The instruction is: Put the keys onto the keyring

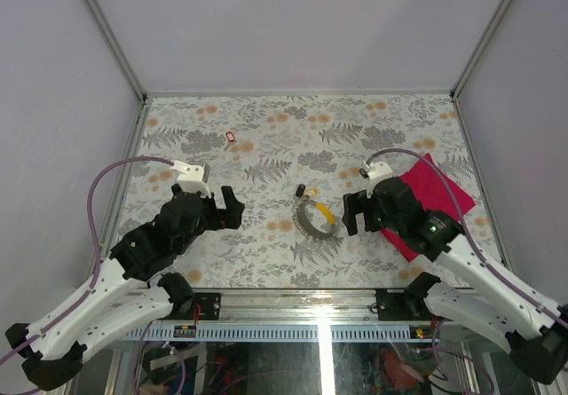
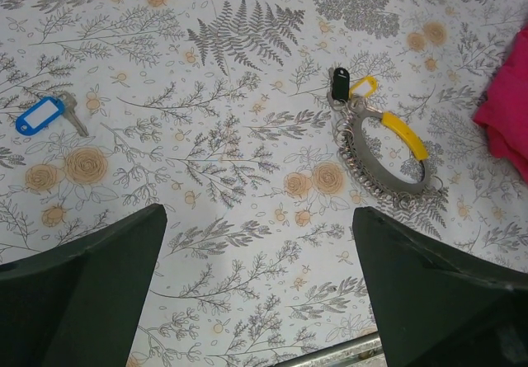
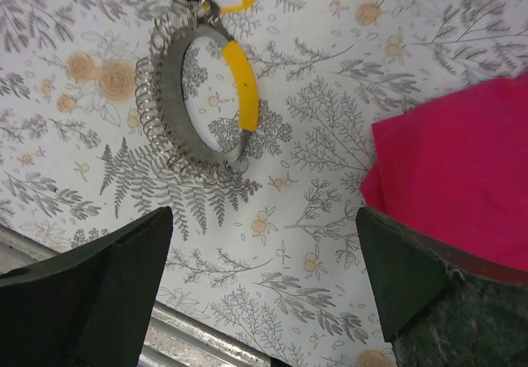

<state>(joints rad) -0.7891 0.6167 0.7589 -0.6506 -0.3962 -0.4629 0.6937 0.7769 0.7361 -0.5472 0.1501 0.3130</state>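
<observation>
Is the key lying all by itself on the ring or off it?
Off. The lone key lies flat on the table, well apart from the keyring.

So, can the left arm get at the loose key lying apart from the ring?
Probably yes: the loose key lies uncovered ahead of the open left tool, with nothing between them.

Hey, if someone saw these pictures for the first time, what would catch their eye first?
The magenta cloth on the right side stands out most against the floral tabletop. Next comes the keyring with its yellow band at the centre, then a lone tagged key far back on the left.
</observation>
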